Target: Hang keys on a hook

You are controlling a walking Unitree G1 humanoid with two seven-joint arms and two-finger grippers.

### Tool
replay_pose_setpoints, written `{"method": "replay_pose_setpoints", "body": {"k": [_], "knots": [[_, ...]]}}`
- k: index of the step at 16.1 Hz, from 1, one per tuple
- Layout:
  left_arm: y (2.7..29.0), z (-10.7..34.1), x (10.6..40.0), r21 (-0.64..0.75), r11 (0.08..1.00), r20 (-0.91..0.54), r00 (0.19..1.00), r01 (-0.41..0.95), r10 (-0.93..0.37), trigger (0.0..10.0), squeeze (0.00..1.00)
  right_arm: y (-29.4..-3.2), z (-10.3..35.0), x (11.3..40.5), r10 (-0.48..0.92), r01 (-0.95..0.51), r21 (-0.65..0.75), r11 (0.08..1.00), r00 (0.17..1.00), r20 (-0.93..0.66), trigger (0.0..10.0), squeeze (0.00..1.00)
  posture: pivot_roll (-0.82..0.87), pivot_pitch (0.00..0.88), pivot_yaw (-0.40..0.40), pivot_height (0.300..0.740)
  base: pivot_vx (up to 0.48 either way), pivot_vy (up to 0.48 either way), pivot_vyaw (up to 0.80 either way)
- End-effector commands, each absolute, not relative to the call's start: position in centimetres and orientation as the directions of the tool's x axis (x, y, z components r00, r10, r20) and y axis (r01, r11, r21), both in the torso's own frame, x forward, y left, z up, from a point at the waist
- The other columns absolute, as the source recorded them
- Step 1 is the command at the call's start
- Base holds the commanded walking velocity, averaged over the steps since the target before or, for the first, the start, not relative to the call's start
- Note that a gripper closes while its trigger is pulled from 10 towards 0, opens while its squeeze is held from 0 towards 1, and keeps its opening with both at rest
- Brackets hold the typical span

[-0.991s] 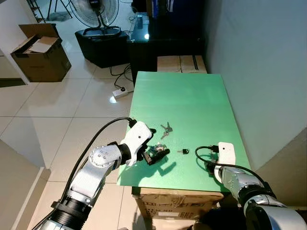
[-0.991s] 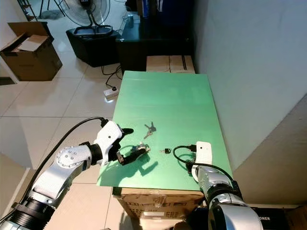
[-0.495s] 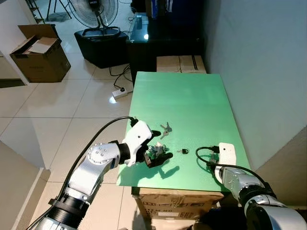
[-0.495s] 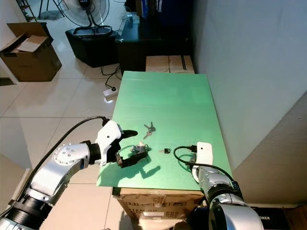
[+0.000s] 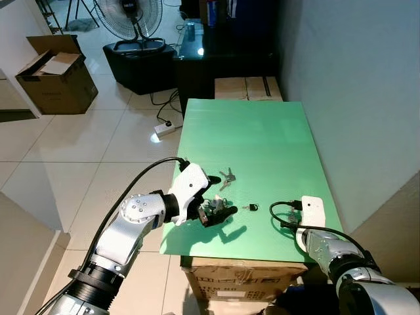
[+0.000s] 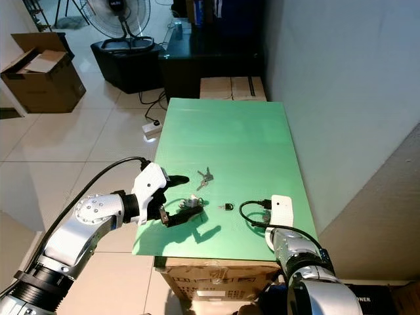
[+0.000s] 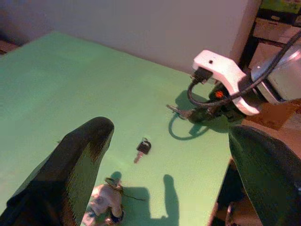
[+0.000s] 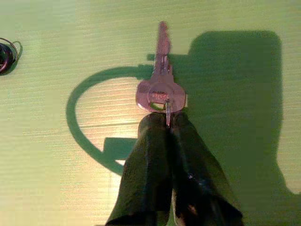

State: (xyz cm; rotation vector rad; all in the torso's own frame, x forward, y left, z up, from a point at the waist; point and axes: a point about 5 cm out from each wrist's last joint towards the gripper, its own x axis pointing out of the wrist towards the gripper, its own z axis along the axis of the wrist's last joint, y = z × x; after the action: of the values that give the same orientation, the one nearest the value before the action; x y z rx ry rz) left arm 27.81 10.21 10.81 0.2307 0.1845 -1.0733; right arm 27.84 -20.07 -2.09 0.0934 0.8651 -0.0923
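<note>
Keys lie at several spots on a green tabletop that stands against a grey wall. Nearest the robot, by the near right corner, the right gripper has its two black fingers pressed together on the ring of a silver key, whose blade lies flat on the green surface and points away from the wrist; from the head views this gripper sits under a white wrist unit with a looping black cable. Close to the near left edge, the left gripper hovers well above the tabletop with its fingers spread wide apart and nothing between them. In the head views one finger appears beside a small pale keychain bundle that lies on the surface; the finger does not touch the bundle. In the left wrist view the same bundle lies between the two dark fingers. Between the two grippers lies a small black-headed key, apart from both. A little farther in, nearer the left edge, rests a bunch of silver keys. The far half of the tabletop is bare green. Beyond its far edge sits a closed cardboard box, then dark furniture and a standing fan. On the tiled floor to the left are a white power strip and an open cardboard box.
</note>
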Motion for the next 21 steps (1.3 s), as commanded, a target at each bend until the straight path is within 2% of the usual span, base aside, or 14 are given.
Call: {"method": "replay_pose_setpoints", "body": {"k": [1, 2, 5, 8, 11, 13, 15, 16, 17, 18, 19, 21], "knots": [[10.9, 11.1, 28.4, 0.123, 0.499, -0.244, 0.513, 0.858, -0.823, 10.0, 0.0, -20.3, -1.1, 28.7, -0.059, 0.136, 0.051, 0.989, 0.7, -0.711, 0.0, 0.0, -0.15, 0.0, 0.082, 0.74, 0.0, 0.0, 0.0], [11.0, 11.1, 28.4, 0.123, 0.503, -0.241, 0.518, 0.855, -0.821, 10.0, 0.0, -20.3, -0.9, 29.0, -0.065, 0.136, 0.048, 0.99, 0.714, -0.697, 0.0, 0.0, -0.15, 0.0, 0.082, 0.74, 0.0, 0.0, 0.0], [11.3, 11.1, 28.6, 0.125, 0.526, -0.223, 0.541, 0.841, -0.811, 10.0, 0.0, -20.4, 1.5, 29.9, -0.1, 0.129, 0.013, 0.992, 0.827, -0.553, 0.0, 0.0, -0.16, 0.0, 0.085, 0.74, 0.0, 0.0, 0.0], [11.7, 11.3, 29.2, 0.158, 0.586, -0.194, 0.607, 0.795, -0.771, 10.0, 0.0, -19.5, 5.6, 30.0, -0.086, 0.071, -0.057, 0.996, 0.941, -0.327, 0.0, 0.0, -0.18, 0.0, 0.089, 0.74, 0.0, 0.0, 0.0], [12.4, 11.2, 29.7, 0.192, 0.635, -0.186, 0.663, 0.748, -0.725, 10.0, 0.0, -18.5, 7.9, 29.8, -0.09, 0.044, -0.201, 0.979, 0.97, -0.227, 0.0, 0.0, -0.18, 0.0, 0.087, 0.74, 0.0, 0.0, 0.0], [13.3, 12.1, 30.8, 0.266, 0.722, -0.109, 0.764, 0.639, -0.636, 10.0, 0.0, -18.4, 9.9, 29.7, -0.153, 0.11, -0.315, 0.943, 0.981, -0.115, 0.0, 0.0, -0.21, 0.0, 0.08, 0.74, 0.0, 0.0, 0.0], [14.4, 13.2, 32.2, 0.287, 0.847, -0.009, 0.885, 0.448, -0.465, 10.0, 0.0, -18.5, 11.9, 29.4, -0.202, 0.189, -0.272, 0.944, 0.979, -0.024, 0.0, 0.0, -0.22, 0.0, 0.057, 0.74, 0.0, 0.0, 0.0], [14.7, 13.3, 32.4, 0.28, 0.871, 0.008, 0.906, 0.404, -0.423, 10.0, 0.0, -18.5, 12.2, 29.3, -0.205, 0.196, -0.261, 0.945, 0.979, -0.008, 0.0, 0.0, -0.22, 0.0, 0.054, 0.74, 0.0, 0.0, 0.0], [15.1, 13.8, 31.8, 0.153, 0.932, 0.048, 0.94, 0.328, -0.338, 10.0, 0.0, -18.0, 13.5, 29.0, -0.201, 0.204, -0.203, 0.958, 0.979, 0.038, 0.0, 0.0, -0.21, 0.0, 0.037, 0.74, 0.0, 0.0, 0.0], [15.2, 13.9, 31.1, 0.1, 0.943, 0.052, 0.945, 0.316, -0.322, 10.0, 0.0, -17.6, 14.0, 28.8, -0.189, 0.195, -0.165, 0.967, 0.981, 0.051, 7.3, 0.0, -0.21, 0.0, 0.029, 0.74, 0.0, 0.0, 0.0], [15.4, 14.0, 30.8, 0.076, 0.954, 0.061, 0.954, 0.29, -0.294, 10.0, 0.0, -17.3, 13.9, 28.6, -0.173, 0.177, -0.169, 0.97, 0.984, 0.043, 10.0, 0.0, -0.2, 0.0, 0.024, 0.74, 0.0, 0.0, 0.0], [15.5, 14.1, 30.6, 0.063, 0.968, 0.07, 0.966, 0.245, -0.249, 10.0, 0.0, -17.0, 13.3, 28.1, -0.118, 0.119, -0.17, 0.978, 0.993, 0.016, 10.0, 0.0, -0.19, 0.0, 0.03, 0.74, 0.0, 0.0, 0.0]]}}
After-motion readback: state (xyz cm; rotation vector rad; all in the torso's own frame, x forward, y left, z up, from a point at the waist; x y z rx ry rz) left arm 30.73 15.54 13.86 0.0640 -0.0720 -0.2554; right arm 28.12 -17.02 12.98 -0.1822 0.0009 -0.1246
